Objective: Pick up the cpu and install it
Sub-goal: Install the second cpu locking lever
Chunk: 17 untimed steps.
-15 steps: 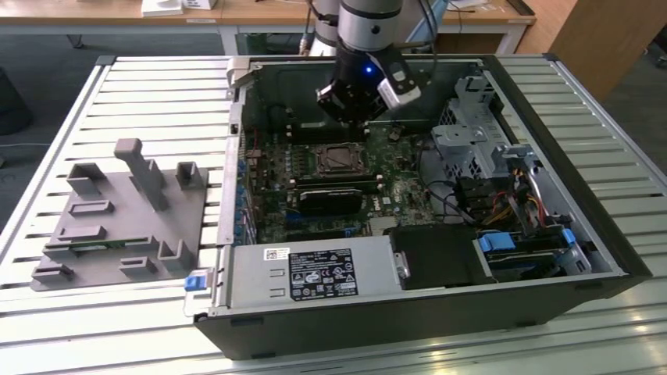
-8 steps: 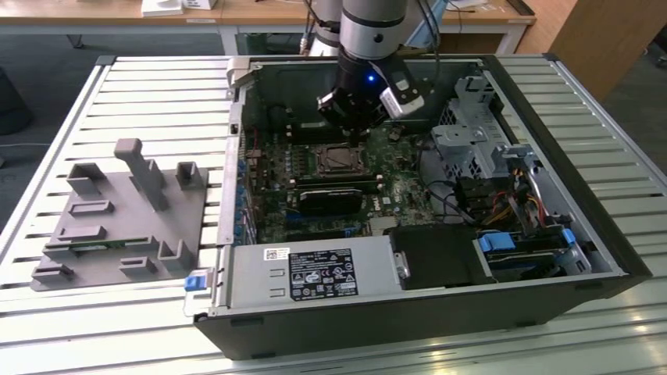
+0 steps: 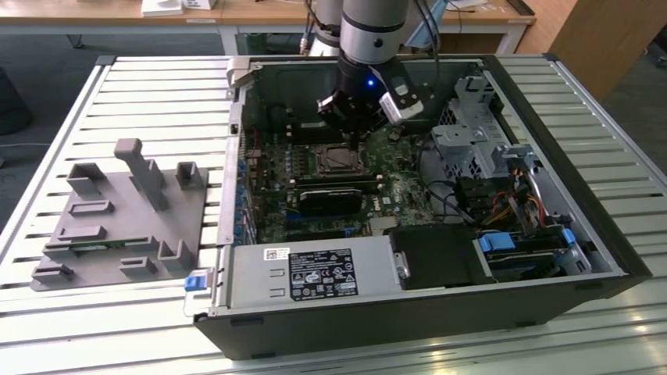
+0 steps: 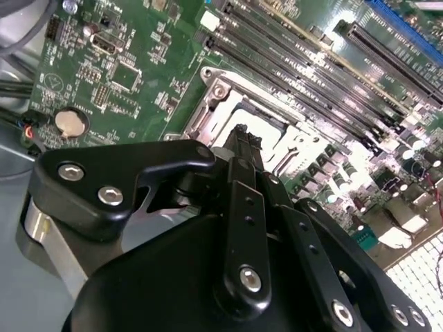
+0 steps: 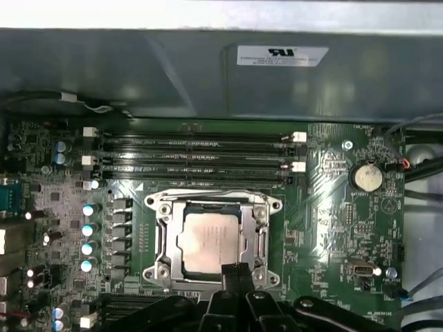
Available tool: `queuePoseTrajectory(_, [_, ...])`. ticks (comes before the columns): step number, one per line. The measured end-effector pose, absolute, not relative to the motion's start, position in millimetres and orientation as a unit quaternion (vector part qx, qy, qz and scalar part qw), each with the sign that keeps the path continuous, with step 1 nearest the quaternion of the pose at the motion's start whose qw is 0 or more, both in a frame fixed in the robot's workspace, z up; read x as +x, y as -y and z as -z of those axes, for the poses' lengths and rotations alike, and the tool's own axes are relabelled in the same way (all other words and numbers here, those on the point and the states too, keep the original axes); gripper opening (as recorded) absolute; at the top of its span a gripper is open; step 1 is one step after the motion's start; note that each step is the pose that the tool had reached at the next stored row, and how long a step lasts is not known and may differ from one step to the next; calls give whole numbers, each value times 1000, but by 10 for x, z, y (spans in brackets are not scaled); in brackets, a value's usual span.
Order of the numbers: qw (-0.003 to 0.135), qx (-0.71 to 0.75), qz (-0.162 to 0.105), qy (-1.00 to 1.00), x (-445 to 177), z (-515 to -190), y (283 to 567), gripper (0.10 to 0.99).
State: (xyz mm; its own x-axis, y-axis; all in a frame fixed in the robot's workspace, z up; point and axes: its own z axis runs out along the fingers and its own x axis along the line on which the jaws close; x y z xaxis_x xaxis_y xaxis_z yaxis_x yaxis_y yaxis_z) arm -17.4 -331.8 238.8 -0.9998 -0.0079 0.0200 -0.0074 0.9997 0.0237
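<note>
The cpu (image 5: 208,241), a silvery-grey square chip, lies flat inside the metal-framed socket (image 5: 160,207) on the green motherboard. My gripper (image 5: 235,271) hovers just above the socket's near edge, its two black fingers pressed together and holding nothing. In the second wrist view the gripper (image 4: 243,135) points down at the socket frame (image 4: 220,91), and the fingers hide most of the chip. In the exterior view the gripper (image 3: 351,131) hangs inside the open computer case, directly over the socket (image 3: 339,159).
A grey fixture tray (image 3: 115,226) with upright pegs sits on the slatted table at the exterior view's left. Memory slots (image 5: 201,155) run beside the socket. The power supply (image 3: 312,273), drive cages (image 3: 485,137) and case walls ring the board.
</note>
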Motion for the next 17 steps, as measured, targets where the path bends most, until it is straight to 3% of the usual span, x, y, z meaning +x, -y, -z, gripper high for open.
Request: queuePoseTrajectory(17, [10,3,14,1000,-280,-2356,3586,106])
